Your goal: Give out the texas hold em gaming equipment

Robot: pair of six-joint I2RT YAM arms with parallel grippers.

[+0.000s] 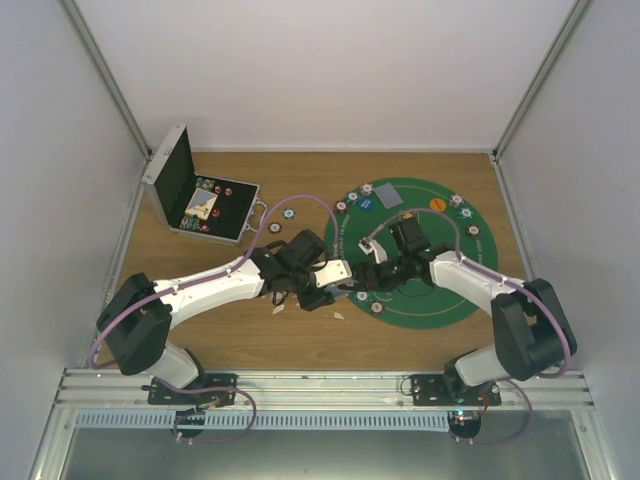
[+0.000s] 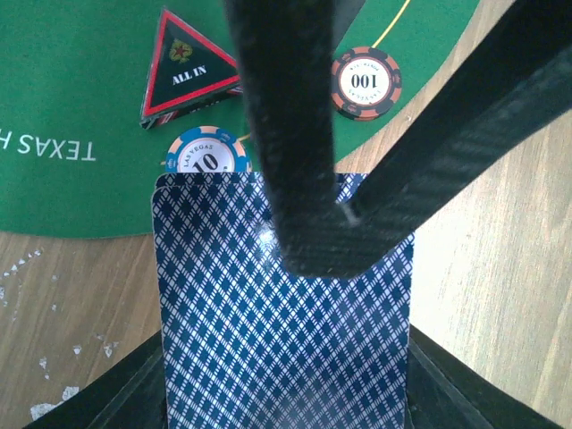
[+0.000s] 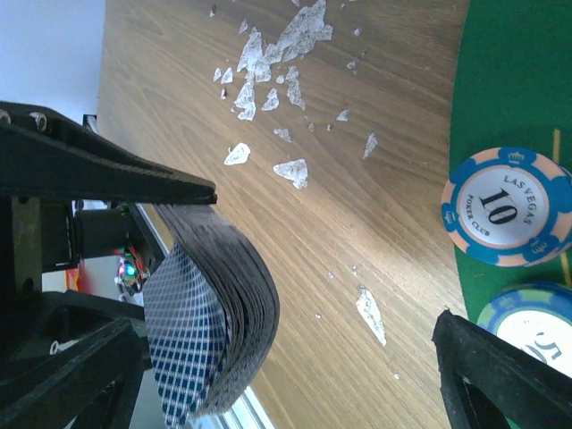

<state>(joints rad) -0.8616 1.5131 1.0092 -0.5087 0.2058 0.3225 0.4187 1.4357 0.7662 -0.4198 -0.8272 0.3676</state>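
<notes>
Dealing looks roughly half done, as far as you can judge from here. Your left gripper (image 1: 318,272) is pinched tight on the deck of playing cards (image 2: 277,349), holding it over the wood table (image 1: 230,330) right at the near-left edge of the green mat (image 2: 63,98). Your right gripper (image 1: 374,272) stands spread wide and empty, just beside the deck. Poker chips (image 1: 458,200) already ring the mat. The blue button (image 1: 367,201) and orange button (image 1: 437,205) lie at its far side, and the triangular token (image 2: 188,67) sits on the felt near a 10 chip (image 2: 207,152). What is left: more chips wait in the open case (image 1: 170,160), stray chips (image 1: 290,212) lie on bare wood between case and mat, and you have that thick deck to hand out. White scraps (image 3: 277,54) litter the table; they are not yours to place.
</notes>
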